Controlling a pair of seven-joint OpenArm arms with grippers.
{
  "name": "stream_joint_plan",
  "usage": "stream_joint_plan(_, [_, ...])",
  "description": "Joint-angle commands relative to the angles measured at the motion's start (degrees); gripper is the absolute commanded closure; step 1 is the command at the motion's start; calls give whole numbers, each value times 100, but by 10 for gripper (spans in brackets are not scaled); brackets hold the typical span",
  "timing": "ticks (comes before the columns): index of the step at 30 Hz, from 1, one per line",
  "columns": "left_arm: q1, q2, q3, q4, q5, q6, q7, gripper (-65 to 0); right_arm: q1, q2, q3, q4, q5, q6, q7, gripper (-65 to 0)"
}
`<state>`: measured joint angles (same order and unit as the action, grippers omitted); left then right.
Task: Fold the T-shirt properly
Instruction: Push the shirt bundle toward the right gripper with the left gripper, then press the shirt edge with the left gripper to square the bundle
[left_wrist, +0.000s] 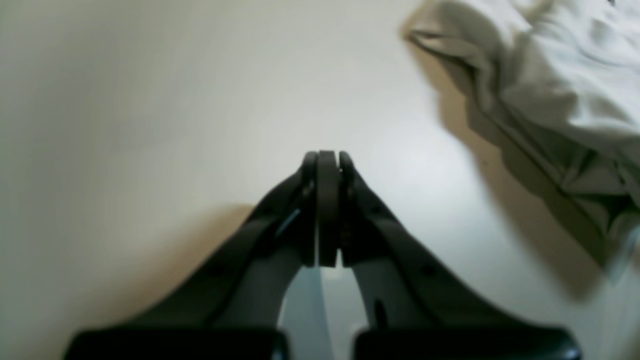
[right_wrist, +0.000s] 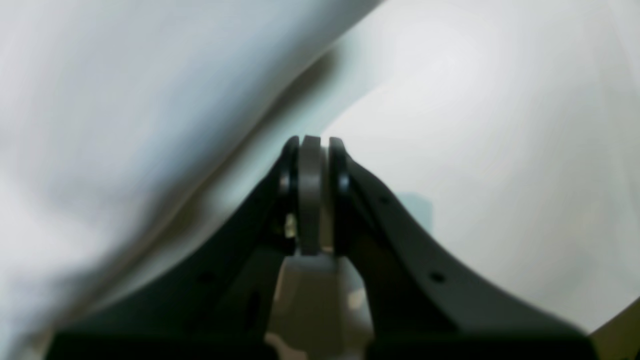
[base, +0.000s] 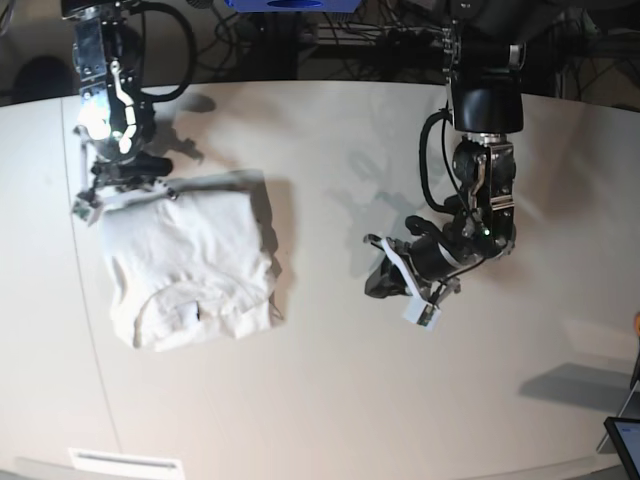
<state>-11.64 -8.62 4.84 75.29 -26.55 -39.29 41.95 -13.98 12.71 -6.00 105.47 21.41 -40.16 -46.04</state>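
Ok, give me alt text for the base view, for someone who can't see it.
A white T-shirt, folded into a rough wrinkled rectangle, lies on an off-white table. The right pincer, shut, sits at the shirt's far corner. The left pincer, shut and empty, hangs over bare table, apart from the shirt.

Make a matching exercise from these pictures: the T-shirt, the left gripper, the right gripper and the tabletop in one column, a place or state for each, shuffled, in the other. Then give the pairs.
Things
1. T-shirt
2. left gripper
3. right gripper
4. tabletop

Places or states
A. shut with nothing in it, over bare table, apart from the cloth
B. smooth, off-white, carrying everything else
C. at the far corner of the cloth, on the base view's left
D. white, wrinkled, lying in a folded bundle

Pairs: 1-D, 2-A, 3-C, 4-B
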Motion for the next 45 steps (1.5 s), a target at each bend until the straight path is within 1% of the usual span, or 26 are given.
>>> stream_joint_plan(1, [96, 31, 57, 300, -102, -71, -15, 0, 75, 43, 112, 95, -27, 16, 90, -38])
stream_joint_plan(3, [403, 58, 65, 652, -102, -71, 38, 0, 83, 43, 332, 95, -27, 16, 90, -39])
stream_joint_plan(6, [817, 234, 65, 1021, -102, -71, 38, 0, 136, 43, 525, 68, -35, 16, 116, -39])
stream_joint_plan(8, [1001, 339, 65, 1144, -102, -71, 38, 0, 259, 43, 640, -37, -53, 346, 107, -39])
stream_joint_plan(10, [1107, 462, 74, 1170, -102, -71, 38, 0, 382, 17, 727, -204, -53, 557, 99, -38])
stream_joint_plan(13, [1151, 577, 311, 1144, -102, -71, 29, 0, 549, 35, 736, -398, -62, 583, 116, -38])
stream_joint_plan(17, [1116, 629, 742, 1144, -102, -71, 11, 0, 743, 35, 763, -459, -62, 583, 99, -38])
stream_joint_plan(20, [1080, 796, 821, 1135, -75, -71, 2, 0, 857, 43, 763, -494, -62, 583, 90, -38])
stream_joint_plan(23, [913, 963, 830, 1021, -75, -71, -6, 0, 866, 43, 719, -503, -62, 583, 90, -38])
stream_joint_plan(28, [421, 1218, 813, 326, -75, -71, -15, 0, 804, -1, 701, -486, -53, 592, 81, -38])
stream_joint_plan(33, [17, 1236, 813, -69, -75, -71, -42, 0, 646, -1, 341, -354, -35, 592, 81, -38])
stream_joint_plan(37, [-247, 1236, 813, -298, -93, -71, -358, 0, 646, -9, 121, -239, -35, 583, 81, -38])
stream_joint_plan(41, [-502, 1236, 813, -650, -93, -71, -428, 0, 629, -18, -20, -178, -27, 566, 72, -38])
stream_joint_plan(45, [-590, 1236, 795, -702, -93, -71, -428, 0, 611, -18, 7, -195, -62, 566, -174, -38])
